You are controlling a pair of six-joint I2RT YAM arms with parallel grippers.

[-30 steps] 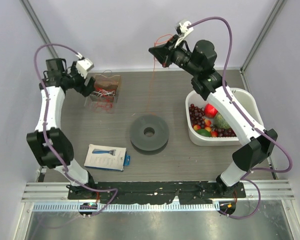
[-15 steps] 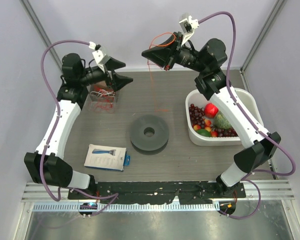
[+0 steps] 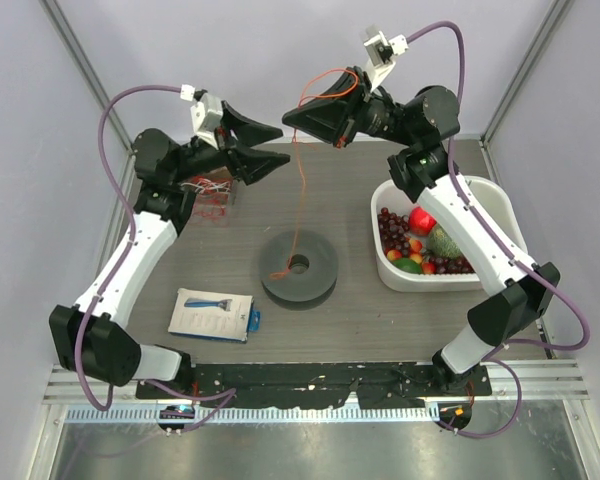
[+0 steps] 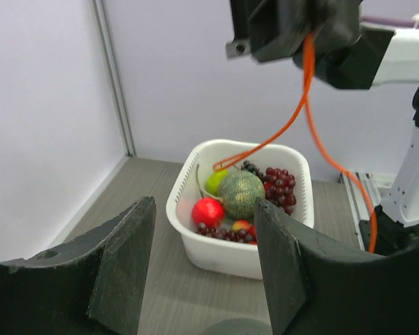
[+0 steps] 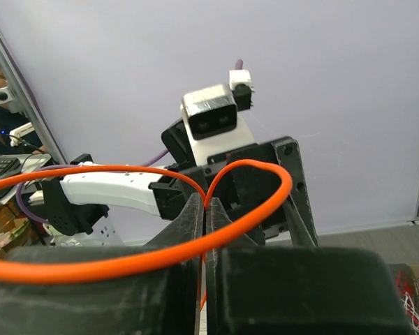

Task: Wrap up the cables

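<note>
Right gripper (image 5: pixel 204 209), raised over far part of table: jaws pressed together, pinching thin glossy orange cable (image 5: pixel 255 169). Cable arcs in loop above fingers, then hangs as single fine strand down toward dark grey round disc with central hole (image 3: pixel 320 272), end dangling in air. Left gripper (image 3: pixel 277 146) near strand, jaws apart, holding nothing. Thread-like red and whitish wires (image 3: pixel 212 186) tangled in clear box (image 3: pixel 226 211) under left arm.
</note>
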